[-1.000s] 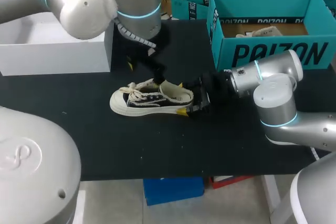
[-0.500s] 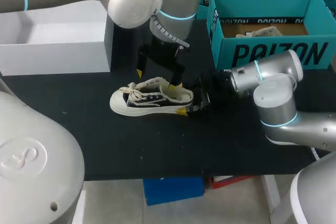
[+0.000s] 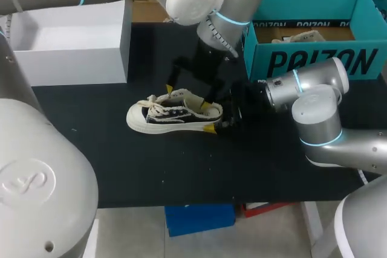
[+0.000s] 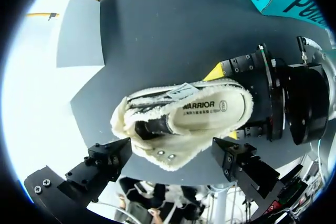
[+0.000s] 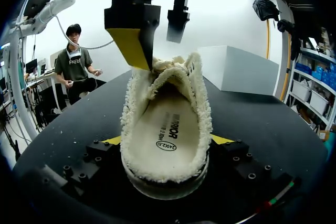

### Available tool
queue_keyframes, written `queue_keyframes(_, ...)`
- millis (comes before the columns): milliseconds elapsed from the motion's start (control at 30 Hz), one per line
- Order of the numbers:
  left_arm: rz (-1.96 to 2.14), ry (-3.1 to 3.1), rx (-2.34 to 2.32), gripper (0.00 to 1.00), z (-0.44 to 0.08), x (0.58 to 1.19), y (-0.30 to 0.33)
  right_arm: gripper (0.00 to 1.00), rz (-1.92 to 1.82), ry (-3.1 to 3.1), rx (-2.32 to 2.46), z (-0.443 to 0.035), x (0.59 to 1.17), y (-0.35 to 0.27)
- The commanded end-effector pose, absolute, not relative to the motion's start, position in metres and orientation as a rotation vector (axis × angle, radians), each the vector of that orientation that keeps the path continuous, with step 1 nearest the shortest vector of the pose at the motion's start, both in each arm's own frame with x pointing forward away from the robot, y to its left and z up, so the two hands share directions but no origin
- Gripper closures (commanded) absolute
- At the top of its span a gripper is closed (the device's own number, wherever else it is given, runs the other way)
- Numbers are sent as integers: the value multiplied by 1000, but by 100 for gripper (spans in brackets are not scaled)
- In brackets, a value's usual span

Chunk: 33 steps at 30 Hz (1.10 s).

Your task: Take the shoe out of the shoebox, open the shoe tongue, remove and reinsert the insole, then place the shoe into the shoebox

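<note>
The cream-and-black fleece-lined sneaker (image 3: pixel 174 113) lies mid-bench and looks light, with a soft collar and a stiff sole. The right gripper (image 3: pixel 213 118) is clamped on its heel. The left gripper (image 3: pixel 190 89) hovers spread and empty above the opening; I'd pinch the floppy tongue's edge.

High rear head view; both wrist views close on shoe (image 3: pixel 175 114).

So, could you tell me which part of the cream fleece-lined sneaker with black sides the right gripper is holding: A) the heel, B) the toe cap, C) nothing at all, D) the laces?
A: in the right wrist view the right gripper has a yellow tip pressed on each side of the heel of the cream fleece-lined sneaker.
</note>
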<state>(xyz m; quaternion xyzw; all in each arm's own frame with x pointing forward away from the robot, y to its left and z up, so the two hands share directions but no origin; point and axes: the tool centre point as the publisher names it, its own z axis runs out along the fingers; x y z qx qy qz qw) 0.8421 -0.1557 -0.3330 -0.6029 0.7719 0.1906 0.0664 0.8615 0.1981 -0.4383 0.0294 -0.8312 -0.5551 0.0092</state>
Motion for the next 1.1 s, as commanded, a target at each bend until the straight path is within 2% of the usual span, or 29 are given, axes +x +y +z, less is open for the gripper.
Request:
queue_keyframes(33,602,2291,-1824,0,-338,843,-158,100,-1732,-2597,90,-440,862,200)
queue_keyframes(800,538,2077,-1800,0,-358,836,-136,100,-1732,-2597,90,-440,862,200)
queue_keyframes(933,536,2060,-1786,3,-361,836,-135,100,-1732,-2597,90,-440,862,200)
queue_keyframes(1000,539,2057,-1787,8,-363,837,-134,100,-1732,-2597,90,-440,862,200)
queue_keyframes(1067,547,2052,-1791,19,-365,839,-133,100,-1732,-2597,90,-440,862,200)
queue_keyframes(1100,548,2051,-1792,45,-366,839,-133,100,-1732,-2597,90,-440,862,200)
